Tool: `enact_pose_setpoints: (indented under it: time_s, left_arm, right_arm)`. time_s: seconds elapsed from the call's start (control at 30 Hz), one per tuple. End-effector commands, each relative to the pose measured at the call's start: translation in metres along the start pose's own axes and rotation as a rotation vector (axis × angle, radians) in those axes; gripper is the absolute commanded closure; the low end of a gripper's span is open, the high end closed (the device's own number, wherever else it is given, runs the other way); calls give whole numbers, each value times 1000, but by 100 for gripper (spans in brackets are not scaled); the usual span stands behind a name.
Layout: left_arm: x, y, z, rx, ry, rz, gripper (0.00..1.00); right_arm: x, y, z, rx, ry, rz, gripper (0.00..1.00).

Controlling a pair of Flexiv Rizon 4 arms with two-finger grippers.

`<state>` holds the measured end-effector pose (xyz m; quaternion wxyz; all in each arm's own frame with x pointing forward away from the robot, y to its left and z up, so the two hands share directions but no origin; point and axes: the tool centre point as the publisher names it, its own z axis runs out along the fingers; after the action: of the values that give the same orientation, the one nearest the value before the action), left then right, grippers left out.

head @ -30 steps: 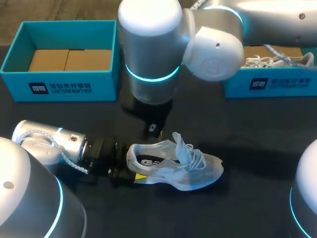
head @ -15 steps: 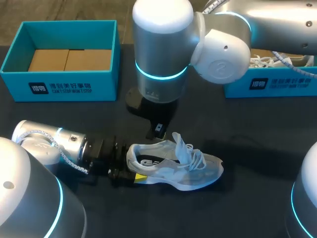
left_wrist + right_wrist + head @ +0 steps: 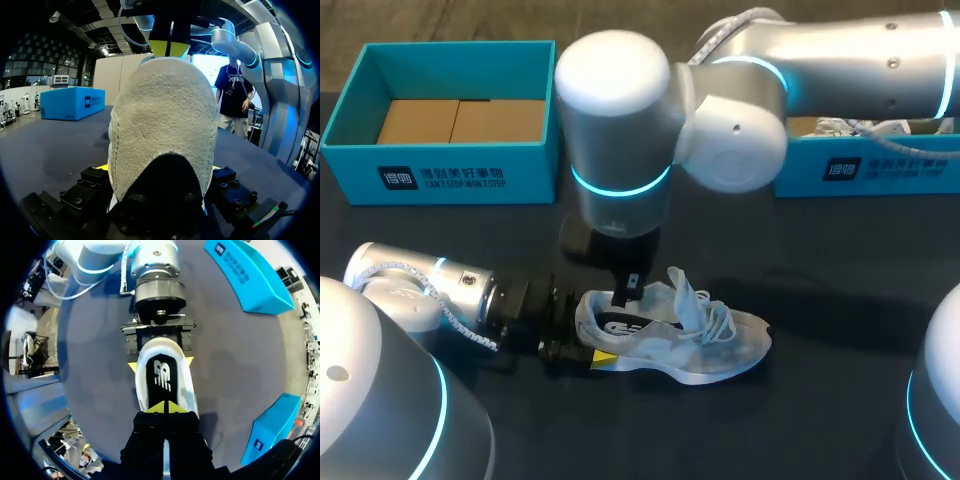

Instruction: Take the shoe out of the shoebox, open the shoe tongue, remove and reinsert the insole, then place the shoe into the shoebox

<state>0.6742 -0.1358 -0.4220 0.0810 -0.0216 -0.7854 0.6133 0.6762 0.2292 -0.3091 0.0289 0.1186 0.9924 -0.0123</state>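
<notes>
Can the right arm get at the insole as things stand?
Probably yes. The right gripper hangs just over the shoe's opening, with the insole bare ahead of its tips and the tongue clear of it. The left gripper clamps the heel. The right gripper is shut, though.

- My head camera looks down from above and behind over the whole table (image 3: 840, 250), with the shoe (image 3: 720, 350) low centre.
- Left wrist camera: at table height, hard against the shoe's heel.
- Right wrist camera: straight down into the same shoe, close.
</notes>
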Motion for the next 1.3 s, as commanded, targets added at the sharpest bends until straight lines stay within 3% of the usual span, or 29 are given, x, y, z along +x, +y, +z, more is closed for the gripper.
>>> enact_pose_setpoints:
  time_s: [0.03,0.5,0.73,1.07,1.3]
  left_arm:
    - [-1,2,-1,-4,0,-1,100]
    - [-1,2,-1,-4,0,-1,100]
    - [-1,2,-1,-4,0,-1,100]
    - [-1,2,-1,-4,0,-1,100]
    - [-1,2,-1,-4,0,-1,100]
  right_arm:
    - [1,4,16,-3,-1,-7,100]
    - [-1,3,21,-1,10,-3,100]
    - [-9,2,50,-10,25,-31,100]
    - [-8,-3,67,-9,-35,-57,100]
    - [-9,-17,78,1,-63,-32,100]
